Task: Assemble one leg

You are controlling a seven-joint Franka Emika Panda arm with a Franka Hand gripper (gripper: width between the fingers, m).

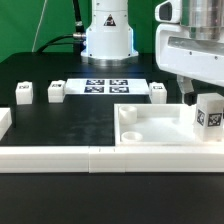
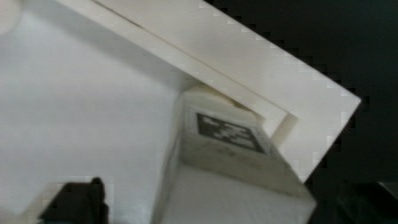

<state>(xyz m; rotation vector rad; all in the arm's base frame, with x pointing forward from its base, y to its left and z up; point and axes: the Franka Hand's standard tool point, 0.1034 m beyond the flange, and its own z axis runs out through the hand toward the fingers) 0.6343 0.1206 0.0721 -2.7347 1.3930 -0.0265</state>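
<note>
- Exterior view: the leg (image 1: 210,113) stands upright on the near corner of the white panel (image 1: 150,125) at the exterior view's right, its long axis vertical and its black-and-white tag facing toward this camera.
- The gripper (image 1: 201,97) hangs just above and around the top of that leg, its jaws spread apart, one dark finger (image 1: 189,96) showing beside the post; whether it touches the leg I cannot tell.
- I count four legs in this view: the one on the panel, plus three loose ones on the black tabletop (image 1: 70,115) at (image 1: 23,94), (image 1: 55,91) and (image 1: 158,92).
- One marker board (image 1: 105,86) lies flat on the tabletop between the loose legs, in front of the robot's base.
- A white rail (image 1: 60,155) runs along the near edge of the tabletop.
- Wrist view: shows what the exterior view does not, the leg (image 2: 228,150) close up from above, pressed into the raised corner of the panel (image 2: 89,100), tag visible, with a dark fingertip (image 2: 75,200) at the picture's edge.
</note>
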